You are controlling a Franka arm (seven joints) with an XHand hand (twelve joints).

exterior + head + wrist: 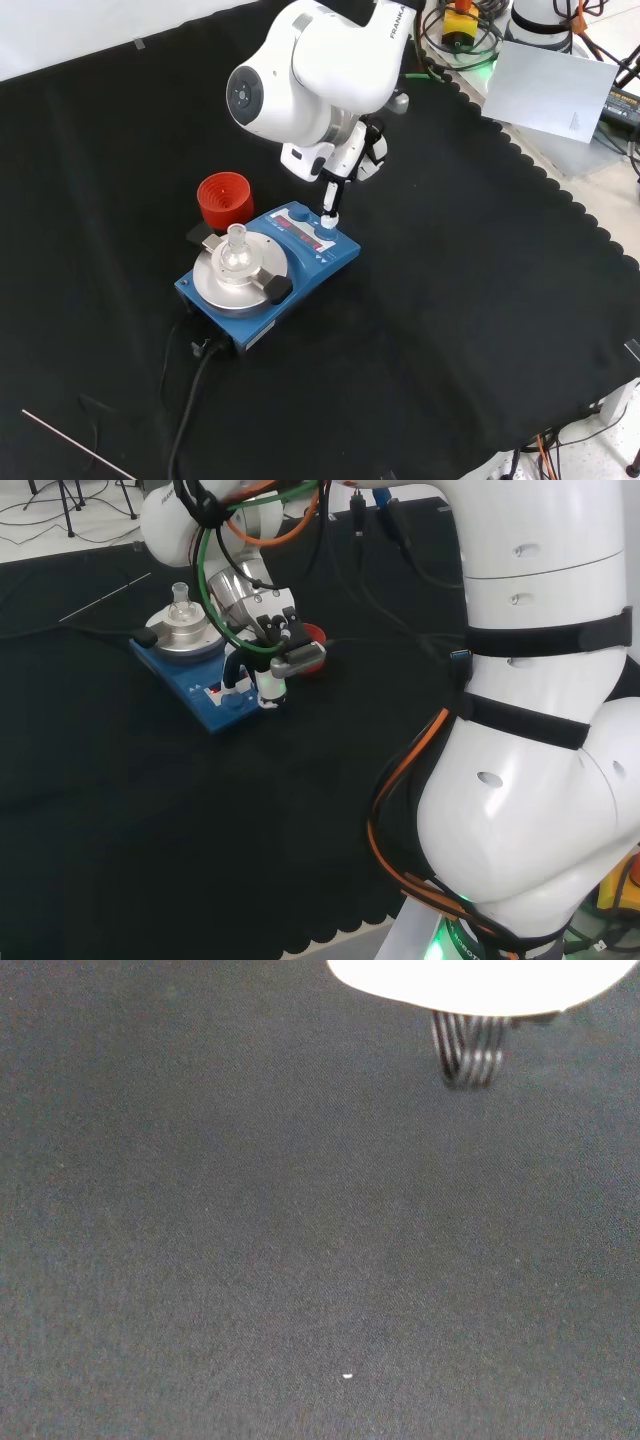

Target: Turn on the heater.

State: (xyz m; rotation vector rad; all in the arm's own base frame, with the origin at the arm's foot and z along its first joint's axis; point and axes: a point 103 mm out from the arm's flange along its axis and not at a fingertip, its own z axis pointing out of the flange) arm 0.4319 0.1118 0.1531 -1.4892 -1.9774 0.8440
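Observation:
The heater (300, 262) is a blue box with a round metal plate, and a small glass flask (236, 250) stands on that plate. In the front view the hand (336, 178) comes down from under the white arm link. One straight finger (329, 208) has its tip on the heater's control panel, at the knobs. The head view shows the heater (215, 702) left of centre, with the hand (277, 632) above its near right end and a white fingertip (269, 688) down on the panel. In the wrist view there is black cloth and a blurred white part of the hand (480, 982).
A red ribbed ring (224, 198) stands just behind the heater in the front view. A black cable (190, 395) runs from the heater toward the cloth's near edge. A thin rod (75, 443) lies at the front left. White paper (555, 88) lies beyond the cloth's edge.

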